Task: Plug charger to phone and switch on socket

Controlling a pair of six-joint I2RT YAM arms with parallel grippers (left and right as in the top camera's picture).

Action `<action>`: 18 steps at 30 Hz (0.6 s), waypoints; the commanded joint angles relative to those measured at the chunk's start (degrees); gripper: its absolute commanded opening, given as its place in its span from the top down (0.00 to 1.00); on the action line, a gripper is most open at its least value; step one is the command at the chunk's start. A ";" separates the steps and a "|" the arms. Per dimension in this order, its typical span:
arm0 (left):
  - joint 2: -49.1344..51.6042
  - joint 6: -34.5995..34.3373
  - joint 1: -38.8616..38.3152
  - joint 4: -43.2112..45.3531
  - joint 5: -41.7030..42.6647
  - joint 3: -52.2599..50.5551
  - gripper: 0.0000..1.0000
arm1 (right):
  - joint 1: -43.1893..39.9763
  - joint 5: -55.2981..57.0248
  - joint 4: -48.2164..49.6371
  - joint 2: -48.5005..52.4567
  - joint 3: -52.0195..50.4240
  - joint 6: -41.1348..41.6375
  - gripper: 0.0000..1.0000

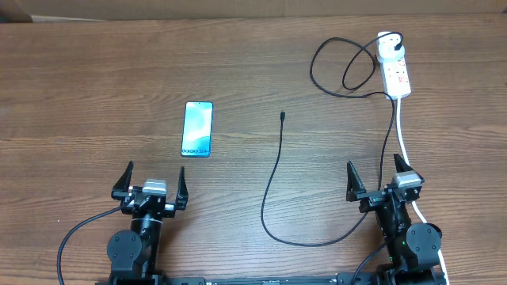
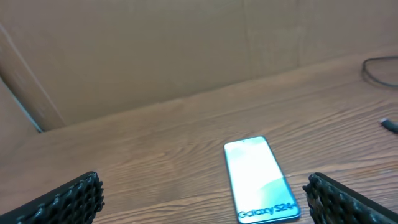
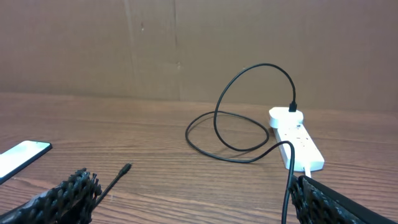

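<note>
Both arms sit at the near edge of the brown wooden table (image 1: 95, 79). The left gripper (image 1: 156, 170) has its two black fingers spread as wide as they go, with only bare wood between them. Same story on the right: the right gripper (image 1: 374, 162) stands fully parted and holds nothing.

The slim rectangular phone with a black edge and light blue-teal screen (image 1: 197, 128) lies flat, screen up, just beyond the left gripper and a touch to its right, its "Galaxy S24+" lettering at the near end.

The long thin black charger cable (image 1: 279, 150) runs loose across the middle of the table. Its small black connector tip (image 1: 283, 116) lies right of the phone and well apart from it, plugged into nothing. The cable curves near, passes the right gripper and coils at the far right. It ends in a black plug (image 1: 394, 39) seated in the far end of the narrow white power-strip socket (image 1: 398, 77). The strip's white cord (image 1: 404, 134) trails toward the near edge beside the right gripper.
</note>
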 commanded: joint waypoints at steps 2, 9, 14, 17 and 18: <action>-0.66 -2.86 0.59 -0.17 2.43 1.36 0.00 | 0.33 -0.39 -1.49 -0.68 1.31 0.13 0.00; 3.26 -1.70 0.59 -1.86 1.79 5.92 0.00 | 0.33 -1.95 -3.78 -0.68 4.13 0.13 0.00; 11.13 -1.73 0.59 -2.49 2.03 10.69 0.00 | 0.33 -3.65 -6.95 -0.68 6.08 0.17 0.00; 16.92 -1.68 0.59 -2.49 2.03 14.47 0.00 | 0.33 -3.82 -8.63 -0.68 7.63 0.28 0.00; 18.73 -1.68 0.59 -2.56 2.03 15.80 0.00 | 0.33 -3.82 -9.07 -0.68 8.09 0.33 0.00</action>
